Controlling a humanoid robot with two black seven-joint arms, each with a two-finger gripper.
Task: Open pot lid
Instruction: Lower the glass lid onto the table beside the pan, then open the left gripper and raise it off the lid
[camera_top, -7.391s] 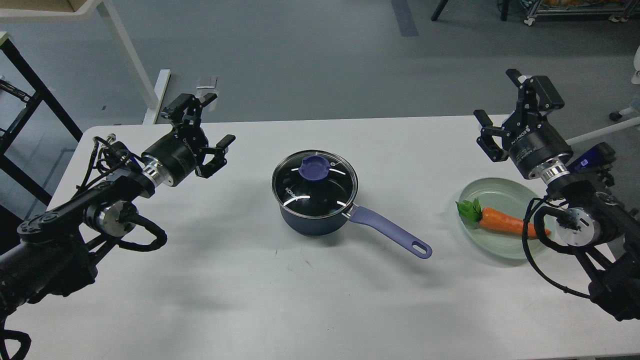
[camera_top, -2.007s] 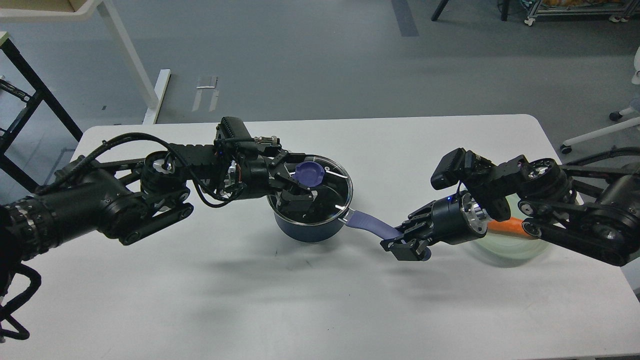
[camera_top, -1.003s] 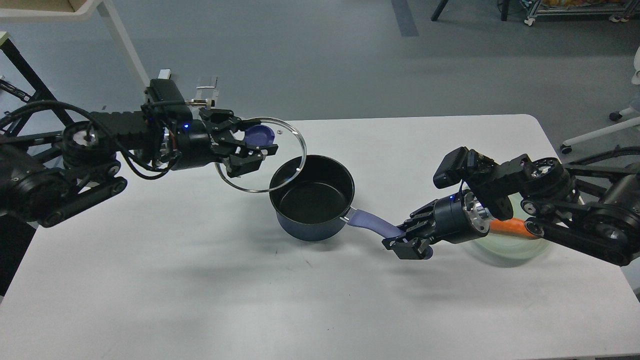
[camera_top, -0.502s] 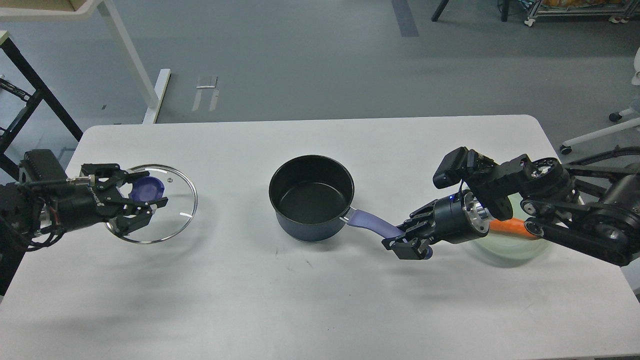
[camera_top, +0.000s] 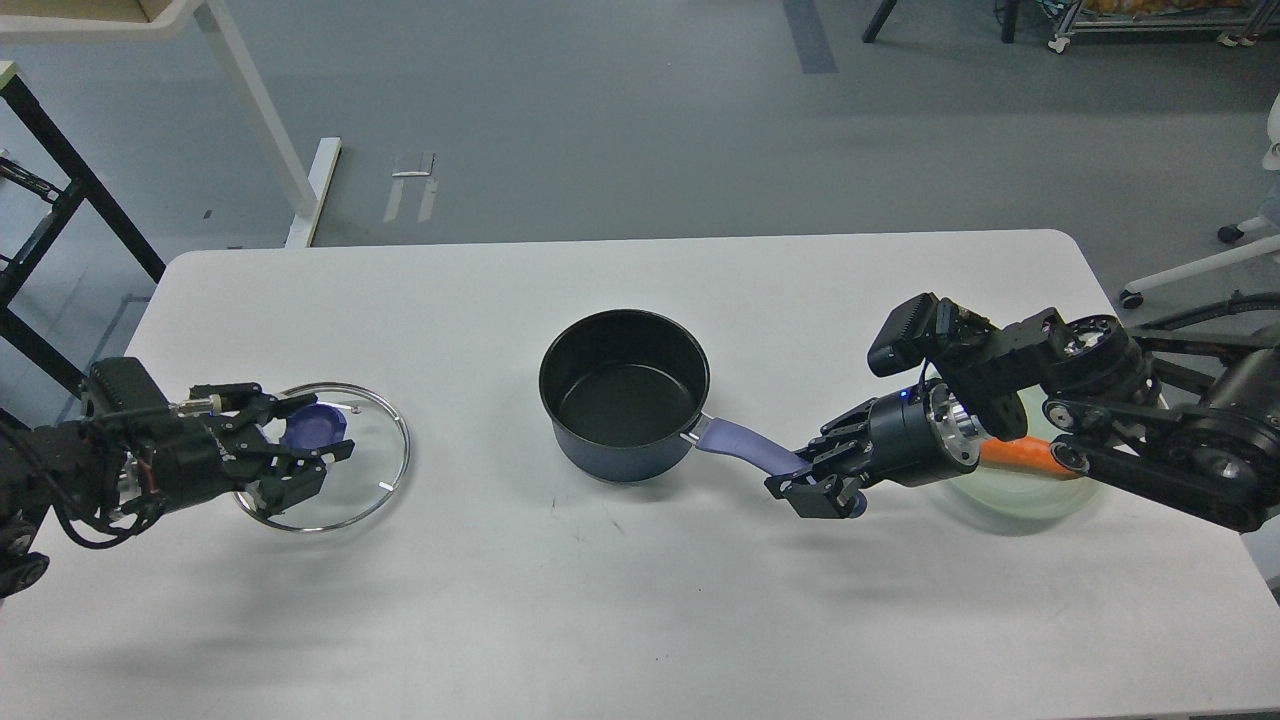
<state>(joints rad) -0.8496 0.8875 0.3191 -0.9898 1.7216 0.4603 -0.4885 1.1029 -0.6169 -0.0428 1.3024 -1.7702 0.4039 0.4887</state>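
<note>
Glass lid (camera_top: 335, 470) hung well left of the pot (camera_top: 624, 395), its knob pinched by the left gripper (camera_top: 300, 455). Right gripper (camera_top: 822, 484) clamped the pot handle (camera_top: 745, 450).

On the table (camera_top: 620, 600): 1 pot (camera_top: 624, 395), 1 lid (camera_top: 375, 470), 1 plate (camera_top: 1010, 495), 1 carrot (camera_top: 1010, 452). 2 tools: left tool (camera_top: 300, 455), right tool (camera_top: 822, 480). Off the table, far left: 1 white leg (camera_top: 262, 110), 1 black frame (camera_top: 60, 190).

Lid (camera_top: 340, 470): gripped at its blue knob (camera_top: 316, 430) by the left end effector (camera_top: 290, 455), low over the counter (camera_top: 620, 590).
Pot (camera_top: 622, 395): uncovered; right end effector (camera_top: 815, 480) clamps its handle (camera_top: 745, 450).
</note>
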